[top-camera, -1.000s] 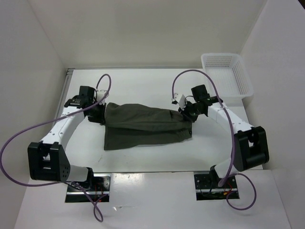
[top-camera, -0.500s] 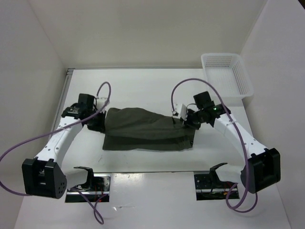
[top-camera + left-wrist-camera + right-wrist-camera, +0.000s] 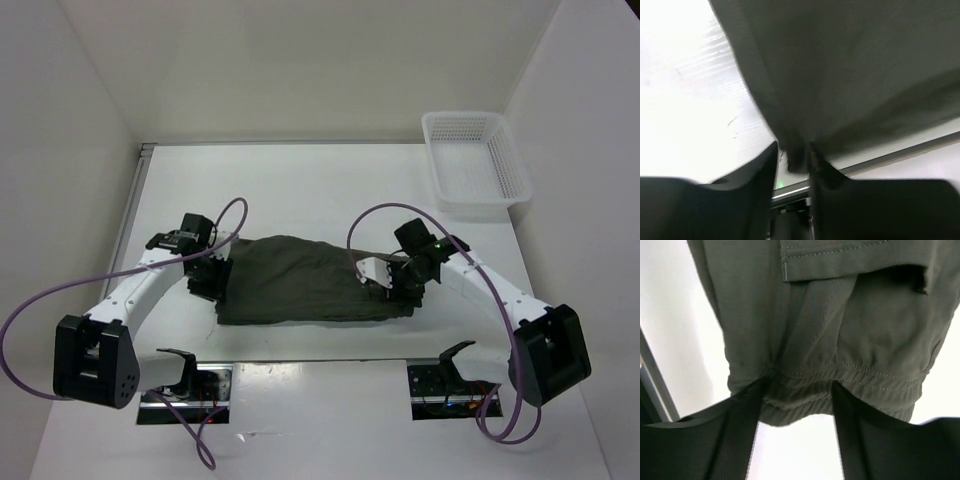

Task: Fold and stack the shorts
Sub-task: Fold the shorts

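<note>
Two arms reach in from opposite sides to the dark olive shorts, which lie as a long, flattened bundle across the near half of the white table, roughly midway between the arm bases. From overhead, we see the left gripper down at the bundle's left end and the right gripper at its right end, each touching the cloth. Through the left wrist camera, we find the left gripper starting to open at a narrow fold at the edge of the shorts, its dark fingers slightly apart around it, with the bare table bright beside them. Through the right wrist camera, we see the right gripper opening at the gathered, elastic waistband of the shorts, the cloth bunched between its two black fingers and spreading away above them, where a stitched hem crosses the top of the view. A white mesh basket sits at the far right corner of the table, well apart from the cloth. Purple cables loop from each arm toward its base at the near edge.
</note>
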You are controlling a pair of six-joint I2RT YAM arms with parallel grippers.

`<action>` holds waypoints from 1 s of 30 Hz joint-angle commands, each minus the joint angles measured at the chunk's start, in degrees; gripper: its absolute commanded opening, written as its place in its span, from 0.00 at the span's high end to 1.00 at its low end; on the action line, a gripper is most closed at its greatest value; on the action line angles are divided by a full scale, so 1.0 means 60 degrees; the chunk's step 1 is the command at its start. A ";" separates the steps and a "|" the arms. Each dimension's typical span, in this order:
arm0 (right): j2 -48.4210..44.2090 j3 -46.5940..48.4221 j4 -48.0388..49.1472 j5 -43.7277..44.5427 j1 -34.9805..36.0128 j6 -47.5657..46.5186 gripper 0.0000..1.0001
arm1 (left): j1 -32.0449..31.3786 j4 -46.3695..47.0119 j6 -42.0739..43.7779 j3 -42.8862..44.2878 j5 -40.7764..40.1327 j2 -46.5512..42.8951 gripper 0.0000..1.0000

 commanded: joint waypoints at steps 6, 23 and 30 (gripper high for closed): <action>-0.1381 0.2025 -0.0952 -0.0308 0.0045 0.0729 0.34 | -0.0126 -0.1103 0.0038 0.0273 -0.1147 -0.0106 0.52; 0.1121 0.1266 0.2844 0.1095 0.0382 0.4191 0.68 | -0.1752 0.2455 0.0038 0.1945 -0.0342 0.3422 0.50; 0.3317 0.1543 0.3663 0.1842 0.0382 0.4380 0.84 | -0.1594 0.3848 0.0038 0.1958 -0.1397 0.4988 0.55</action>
